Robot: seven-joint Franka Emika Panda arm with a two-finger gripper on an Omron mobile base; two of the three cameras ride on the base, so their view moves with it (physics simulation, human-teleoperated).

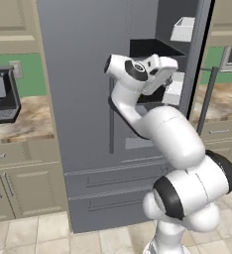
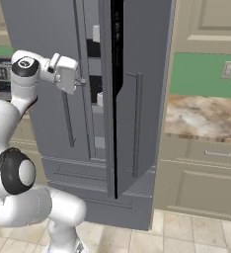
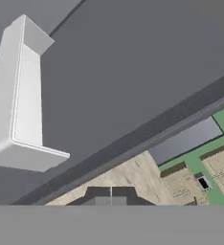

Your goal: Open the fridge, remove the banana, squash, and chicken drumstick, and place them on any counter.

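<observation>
Fridge [image 2: 48, 29]: grey, tall, with two drawers at the bottom; its right door [image 2: 137, 99] stands open, swung outward, and the left door is closed.
Handles: one long slim vertical handle [image 2: 68, 121] on the closed left door, one [image 2: 137, 123] on the open right door.
Inside of fridge: dark shelves are visible through the gap; a white bin [image 1: 183, 29] sits on an upper level in the left base view.
Hand [image 2: 81, 81]: clenched, the tips together with nothing between them; it is at the gap between the two doors, about at middle height of the fridge.
Hand view: the tips [image 3: 111, 195] point along a grey panel; a white box-like shelf [image 3: 18, 95] is fixed on it at the left.
Counter [image 2: 201, 116]: beige-brown stone look, to the right of the fridge, under a green wall.
Other counter [image 1: 24, 121]: left of the fridge, with a dark appliance [image 1: 1, 96] on it.
Banana, squash, drumstick: I cannot tell where they are.
</observation>
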